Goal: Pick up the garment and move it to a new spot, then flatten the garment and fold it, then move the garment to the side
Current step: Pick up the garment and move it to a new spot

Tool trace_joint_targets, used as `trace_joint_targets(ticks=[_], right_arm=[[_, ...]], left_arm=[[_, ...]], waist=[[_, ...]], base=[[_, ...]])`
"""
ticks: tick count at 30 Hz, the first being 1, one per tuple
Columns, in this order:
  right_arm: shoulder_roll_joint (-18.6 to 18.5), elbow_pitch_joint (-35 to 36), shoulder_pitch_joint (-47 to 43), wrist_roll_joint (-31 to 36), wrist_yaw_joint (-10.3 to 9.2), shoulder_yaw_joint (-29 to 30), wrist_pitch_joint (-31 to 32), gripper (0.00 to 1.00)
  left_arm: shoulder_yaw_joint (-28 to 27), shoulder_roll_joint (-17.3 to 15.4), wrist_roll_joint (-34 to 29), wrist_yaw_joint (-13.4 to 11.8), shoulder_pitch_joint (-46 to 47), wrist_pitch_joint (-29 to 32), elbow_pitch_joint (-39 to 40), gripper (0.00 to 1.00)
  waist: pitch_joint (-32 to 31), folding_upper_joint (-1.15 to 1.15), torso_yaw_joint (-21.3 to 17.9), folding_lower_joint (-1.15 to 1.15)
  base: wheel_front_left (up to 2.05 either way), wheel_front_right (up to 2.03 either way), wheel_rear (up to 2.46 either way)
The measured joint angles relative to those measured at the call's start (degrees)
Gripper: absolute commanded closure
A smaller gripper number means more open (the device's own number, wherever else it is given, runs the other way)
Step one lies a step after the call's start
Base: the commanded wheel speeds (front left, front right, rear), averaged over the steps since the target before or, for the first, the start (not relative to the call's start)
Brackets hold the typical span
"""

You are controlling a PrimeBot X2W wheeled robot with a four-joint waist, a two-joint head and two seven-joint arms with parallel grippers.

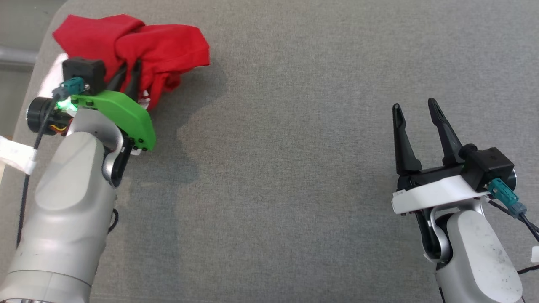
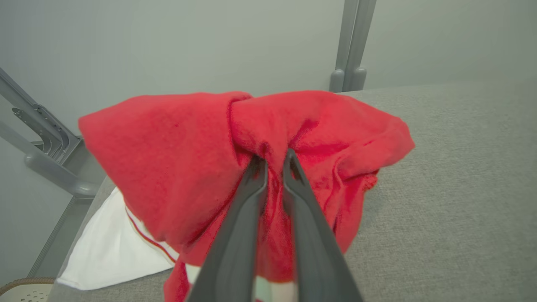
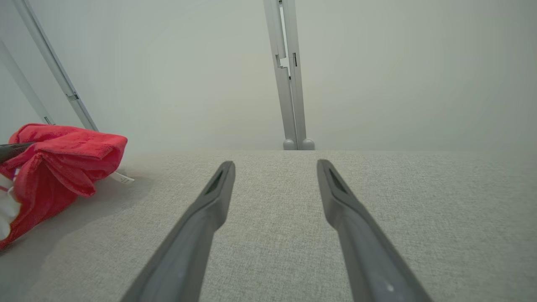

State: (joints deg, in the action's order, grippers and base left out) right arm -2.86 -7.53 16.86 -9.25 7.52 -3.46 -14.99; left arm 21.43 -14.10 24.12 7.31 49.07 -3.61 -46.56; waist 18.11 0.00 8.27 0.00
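The garment (image 1: 139, 46) is a crumpled red cloth with a white, red-striped part, bunched at the far left corner of the grey table (image 1: 294, 168). My left gripper (image 1: 130, 69) is shut on a fold of it; in the left wrist view the two dark fingers (image 2: 293, 193) pinch red fabric (image 2: 176, 142) between their tips, and the cloth hangs around them, partly lifted. My right gripper (image 1: 414, 107) stands open over bare table at the right, far from the garment. The right wrist view shows the garment (image 3: 58, 155) at its left edge.
A white part of the cloth (image 2: 105, 247) lies at the table's left edge, next to grey metal frame bars (image 2: 46, 142). An upright grey post (image 3: 289, 84) stands behind the table's far edge. The grey surface stretches wide between the two arms.
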Motion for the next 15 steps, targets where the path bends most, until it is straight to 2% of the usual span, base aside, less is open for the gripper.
trace_joint_targets(ticks=[10,15], right_arm=[[0.0,1.0,-3.9,-0.8,0.0,1.8,-0.1,0.0],[0.0,1.1,-4.4,-1.5,0.0,1.3,-0.1,0.0]], left_arm=[[9.1,6.0,-0.5,0.0,-3.6,1.1,12.6,1.0],[13.9,8.2,-1.4,0.0,-7.1,1.8,13.7,1.0]], waist=[[-5.4,0.0,-5.7,0.0],[-5.7,0.0,-10.2,0.0]], base=[[0.0,0.0,0.0],[0.0,0.0,0.0]])
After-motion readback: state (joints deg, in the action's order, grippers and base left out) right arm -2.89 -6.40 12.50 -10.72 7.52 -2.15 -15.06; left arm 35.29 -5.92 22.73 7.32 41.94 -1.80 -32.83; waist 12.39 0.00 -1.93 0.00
